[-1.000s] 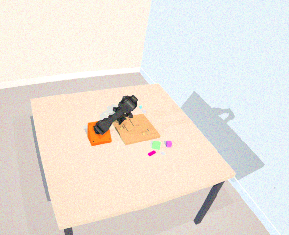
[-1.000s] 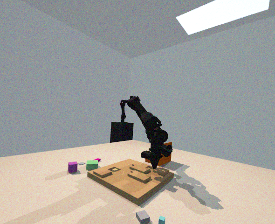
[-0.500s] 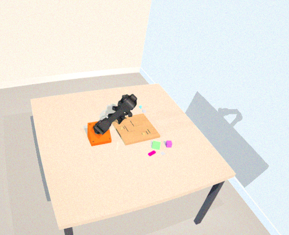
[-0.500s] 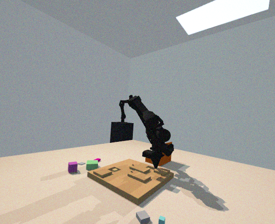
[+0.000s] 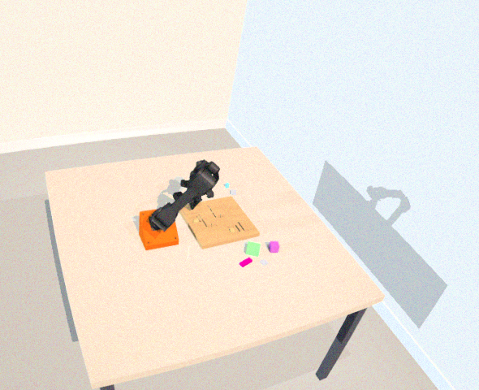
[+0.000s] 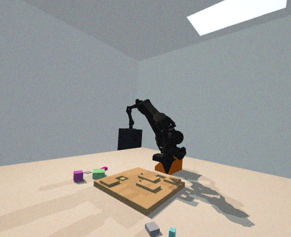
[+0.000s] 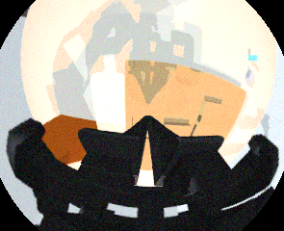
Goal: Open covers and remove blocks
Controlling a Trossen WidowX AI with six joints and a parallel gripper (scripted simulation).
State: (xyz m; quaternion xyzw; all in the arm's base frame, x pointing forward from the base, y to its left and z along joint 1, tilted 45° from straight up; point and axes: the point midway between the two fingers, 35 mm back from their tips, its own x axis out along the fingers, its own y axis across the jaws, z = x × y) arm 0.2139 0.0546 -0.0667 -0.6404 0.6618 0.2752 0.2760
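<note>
The wooden puzzle board (image 5: pixel 237 211) (image 6: pixel 143 202) (image 7: pixel 223 91) lies flat. A raised cover (image 6: pixel 110 181) is at its left in the exterior view, beside a square well (image 6: pixel 122 178) with a pale patch inside. Two long covers, one nearer (image 6: pixel 148 186) and one farther (image 6: pixel 150 178), are mid-board. Another cover (image 6: pixel 169 180) lies in shadow near the right corner, by a partly hidden well (image 6: pixel 161 176). I cannot tell whether the wells hold blocks. My gripper (image 5: pixel 194 206) (image 6: pixel 167 173) (image 7: pixel 148 118) is shut and empty, above the board's edge on the robot's side.
Off the board, a purple cube (image 5: pixel 274 246) (image 6: pixel 78 176), a green block (image 5: pixel 252 249) (image 6: pixel 98 174), a pink block (image 5: pixel 245 262) and a flat grey piece (image 5: pixel 263 262) lie together. A grey block (image 5: pixel 233 192) (image 6: pixel 152 228) and a cyan block (image 5: pixel 226 184) (image 6: pixel 172 232) lie beyond another edge.
</note>
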